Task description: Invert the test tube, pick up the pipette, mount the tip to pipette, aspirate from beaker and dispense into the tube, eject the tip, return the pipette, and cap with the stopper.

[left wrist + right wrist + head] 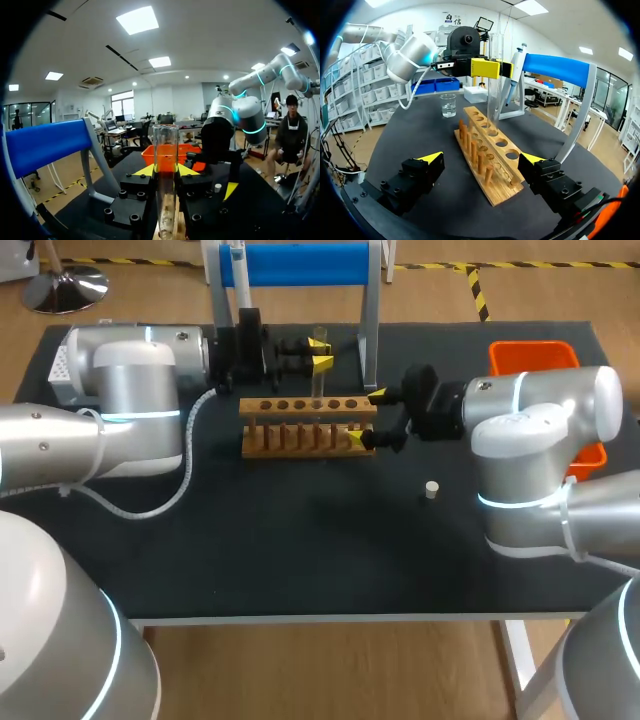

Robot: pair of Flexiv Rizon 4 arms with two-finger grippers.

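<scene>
Left end effector (320, 352) clamping the clear glass test tube (318, 386), right end effector (366, 417) gaping empty, we must seat it plumb.

The desk (300, 550) is matte black. The rack (300, 440) is honey-brown wood. The test tube (165, 165) and beaker (448, 105) are clear. The bin (533, 356) is orange, the stopper (432, 490) cream, the stand's bar (295, 262) blue. The arms (140, 390) are silver-white with cyan rings; the fingers (432, 158) are black with yellow tips.
</scene>
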